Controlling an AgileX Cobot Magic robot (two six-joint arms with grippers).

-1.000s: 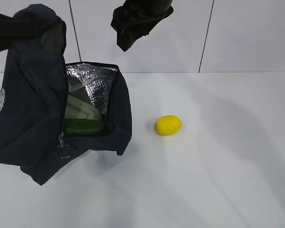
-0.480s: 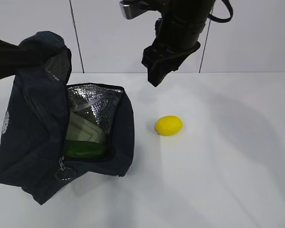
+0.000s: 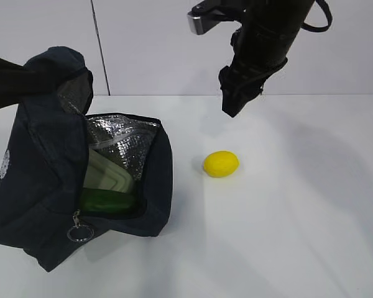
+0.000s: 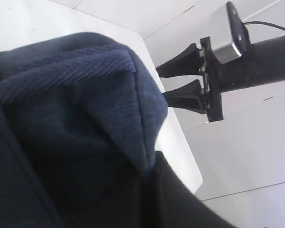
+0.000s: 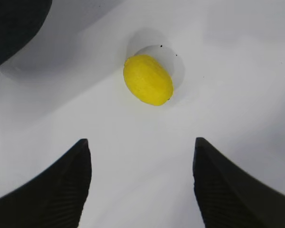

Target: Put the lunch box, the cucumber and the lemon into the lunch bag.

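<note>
one lunch bag [image 3: 43, 180] on surface [image 3: 286, 236], flap pinched up by left gripper's clenched jaws | inside: one lunch box [image 3: 105, 177], one cucumber [image 3: 105, 202] | one lemon [image 3: 221, 164] loose beside bag | right gripper [image 3: 234, 102] above it, jaws spread, empty

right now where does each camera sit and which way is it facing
Exterior: in front of the table, slanting down at bag, lemon and right gripper; left arm enters at left.
Left wrist: tight against the bag's fabric, facing the right gripper beyond.
Right wrist: above, looking down at the lemon between its open fingers.
Exterior and right wrist share the lemon.
</note>
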